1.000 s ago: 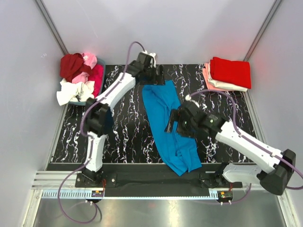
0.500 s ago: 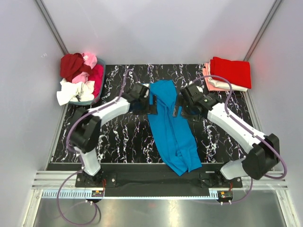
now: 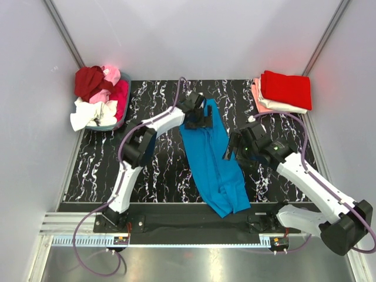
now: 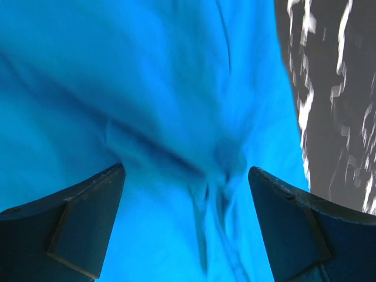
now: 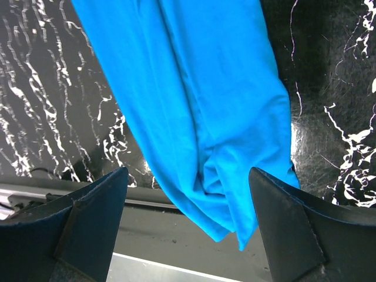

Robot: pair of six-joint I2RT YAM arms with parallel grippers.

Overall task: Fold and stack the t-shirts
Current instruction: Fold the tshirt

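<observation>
1. The left claw (image 3: 200,116) is seen spread wide with nothing pinched. The bright blue cloth t-shirt (image 4: 153,88) fills the view just beneath its fingers (image 4: 70,226); whether it is touched cannot be told.
2. The right claw (image 3: 231,148) is likewise spread and empty. It is held at the shirt's right edge about mid-length, with the near half of the cloth seen below and between its jaws.
3. The shirt is laid as a long, bunched strip mid-table. Its long axis runs from the far side to the near edge, slanting slightly rightward at the near end. The far end is judged nearer the left claw, the near half nearer the right.
4. The strip is borne by the black, white-veined table mat (image 3: 158,167), and its near end overlaps the mat's near edge.
5. Room is bounded by the heap of unfolded red, pink and white t-shirts (image 3: 97,100) at far left and the folded stack of red and cream t-shirts (image 3: 285,91) at far right. Both lie well apart from the strip.
</observation>
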